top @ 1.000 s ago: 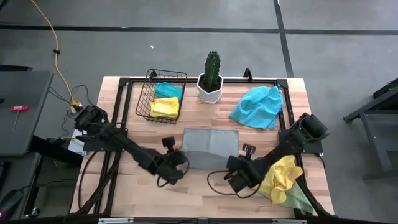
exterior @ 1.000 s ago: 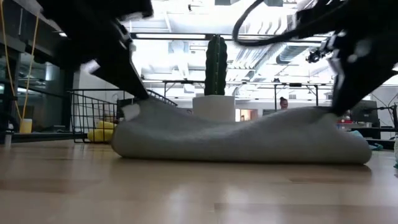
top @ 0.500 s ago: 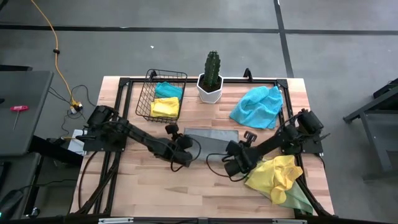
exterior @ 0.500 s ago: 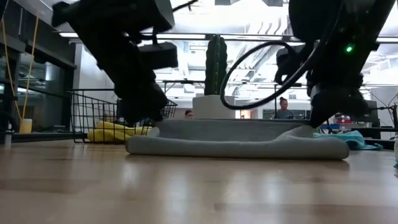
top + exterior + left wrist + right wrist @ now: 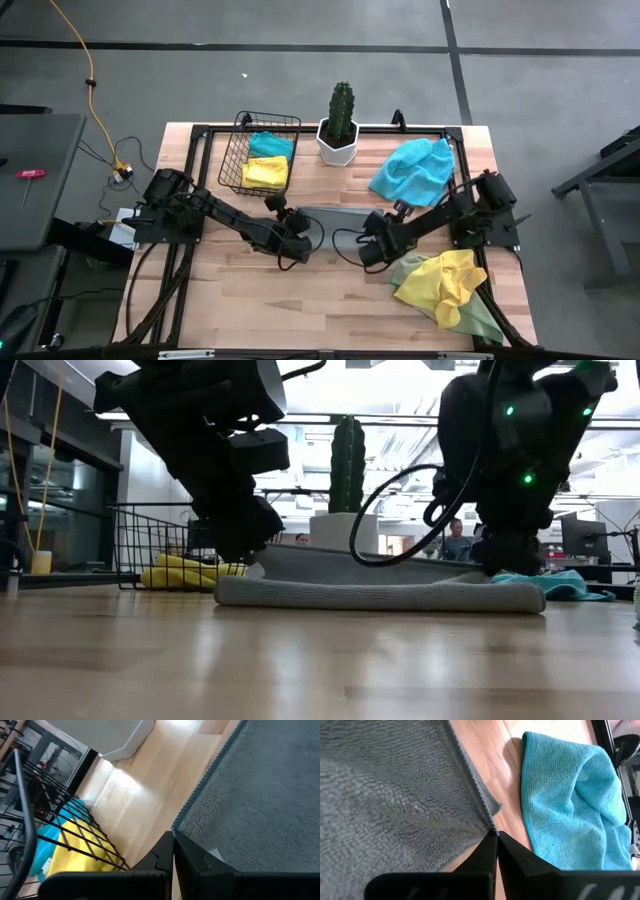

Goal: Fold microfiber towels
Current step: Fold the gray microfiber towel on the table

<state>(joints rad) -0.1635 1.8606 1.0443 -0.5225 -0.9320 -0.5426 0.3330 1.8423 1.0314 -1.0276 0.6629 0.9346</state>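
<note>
A grey microfiber towel lies folded in two layers at the table's middle, its lower layer flat on the wood. My left gripper is shut on the towel's left end, and my right gripper is shut on its right end. A turquoise towel lies crumpled at the far right. A yellow towel lies on a pale green one at the near right. The wire basket holds a folded turquoise towel and a yellow one. My left gripper pinches the upper layer's left corner between its two shut fingers, slanting down from the near left. That corner sits low over the lower layer. My right gripper pinches the upper layer's right corner at its hemmed edge, slanting down from the near right. The cloth between the two holds is still held up, sloping above the layer beneath.
A potted cactus stands at the far edge, just behind the grey towel. A black frame rail runs along the table's far edge. Bare wood lies toward the near edge. People show in the room beyond.
Both grippers have carried the grey towel's near edge toward the far edge and down. The towel has folded over onto itself into a narrower strip: the far part stayed on the table and the near part is now held above it. Both stayed shut.
</note>
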